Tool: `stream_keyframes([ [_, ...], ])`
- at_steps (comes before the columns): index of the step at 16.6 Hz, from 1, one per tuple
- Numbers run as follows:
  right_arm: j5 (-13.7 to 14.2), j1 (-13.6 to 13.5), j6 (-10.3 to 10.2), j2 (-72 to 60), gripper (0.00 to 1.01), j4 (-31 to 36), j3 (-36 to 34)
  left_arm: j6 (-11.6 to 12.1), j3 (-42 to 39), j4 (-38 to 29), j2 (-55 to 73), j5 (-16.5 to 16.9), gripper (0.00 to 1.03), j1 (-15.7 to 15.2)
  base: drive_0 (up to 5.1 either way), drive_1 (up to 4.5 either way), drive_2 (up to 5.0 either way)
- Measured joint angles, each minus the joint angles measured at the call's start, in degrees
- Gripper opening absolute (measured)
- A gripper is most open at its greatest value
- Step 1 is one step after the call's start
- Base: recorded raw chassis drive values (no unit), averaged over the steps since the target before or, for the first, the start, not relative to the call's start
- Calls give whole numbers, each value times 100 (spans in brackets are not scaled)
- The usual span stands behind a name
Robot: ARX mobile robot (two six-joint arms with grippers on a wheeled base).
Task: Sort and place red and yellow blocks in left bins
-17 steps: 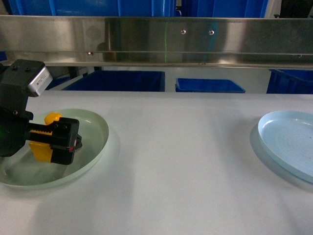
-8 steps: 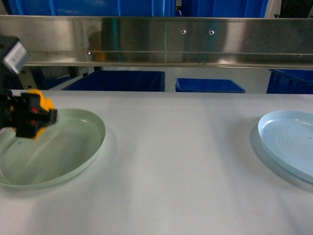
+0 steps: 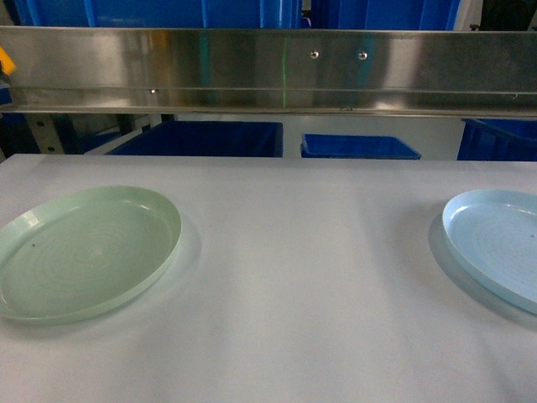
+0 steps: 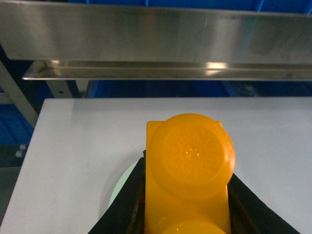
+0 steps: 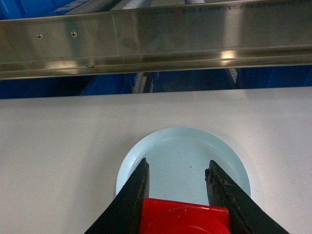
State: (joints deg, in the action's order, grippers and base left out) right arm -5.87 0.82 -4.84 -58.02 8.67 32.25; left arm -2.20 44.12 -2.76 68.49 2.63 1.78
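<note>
The orange-yellow block, round studs toward the camera, fills the left wrist view, and my left gripper is shut on it above the white table. A sliver of the green plate shows beneath it. In the head view only an orange-yellow sliver shows at the upper left edge; neither gripper is in that view. My right gripper is shut on the red block, which sits deep between the fingers, above the light blue plate.
The green plate lies at the table's left and the light blue plate at its right. Blue bins stand beyond the far edge, under a steel rail. Another blue bin is at far right.
My left gripper lifted the yellow block off the green plate and carried it left and up, out of the head view. The green plate now lies bare.
</note>
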Motion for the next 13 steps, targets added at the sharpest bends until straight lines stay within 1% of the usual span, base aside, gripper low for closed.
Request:
stream_keyframes([
  [2,0,0,0,0,29,0,0,-225,0,466,-654,-13,29,0,0,0,0],
  [3,0,0,0,0,29,0,0,-278,0,560,-833,-50,29,-4,0,0,0],
  [4,0,0,0,0,29,0,0,-302,0,490,-879,-142,29,-9,0,0,0],
  [7,0,0,0,0,29,0,0,-315,-26,326,-734,-168,29,-63,0,0,0],
  [8,0,0,0,0,29,0,0,-273,-46,221,-680,-170,29,-120,0,0,0],
  [10,0,0,0,0,29,0,0,-221,-57,199,-616,-85,29,-264,0,0,0],
  [13,2,-2,0,0,29,0,0,-184,-57,195,-551,131,29,-459,0,0,0],
])
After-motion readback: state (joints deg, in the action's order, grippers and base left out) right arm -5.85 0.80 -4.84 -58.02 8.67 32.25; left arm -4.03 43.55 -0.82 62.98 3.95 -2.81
